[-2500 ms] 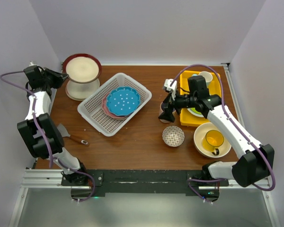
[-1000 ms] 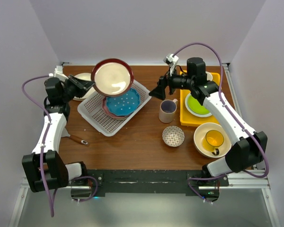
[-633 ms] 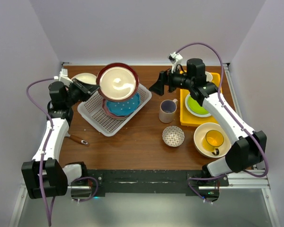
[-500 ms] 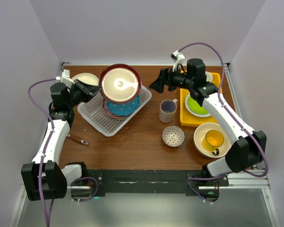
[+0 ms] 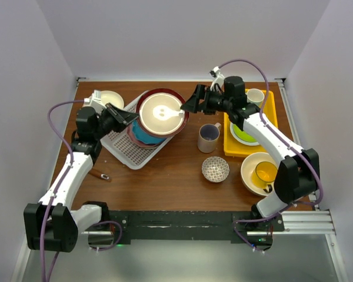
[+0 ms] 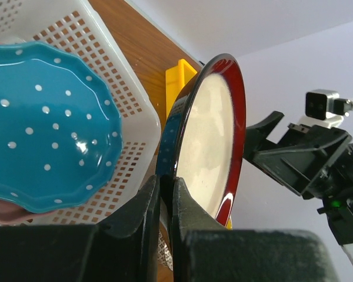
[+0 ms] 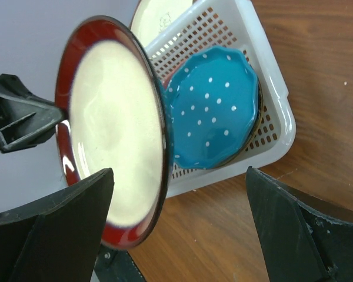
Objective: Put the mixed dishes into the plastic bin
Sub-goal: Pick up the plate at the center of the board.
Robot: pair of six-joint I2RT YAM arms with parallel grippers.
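Note:
My left gripper is shut on the rim of a cream plate with a dark red rim and holds it tilted over the white plastic bin. In the left wrist view my fingers pinch the plate's edge. A blue dotted plate lies in the bin on a pink one. My right gripper is open and empty beside the plate's right edge. In the right wrist view the plate stands in front of the blue plate and the bin.
A beige mug, a small patterned bowl and a large cream bowl holding a yellow mug sit on the right. A yellow tray holds a green plate and a white cup. A cream dish and a spatula are on the left.
My left arm has carried the red-rimmed plate to the right over the bin. My right gripper has moved left, close to the plate's edge.

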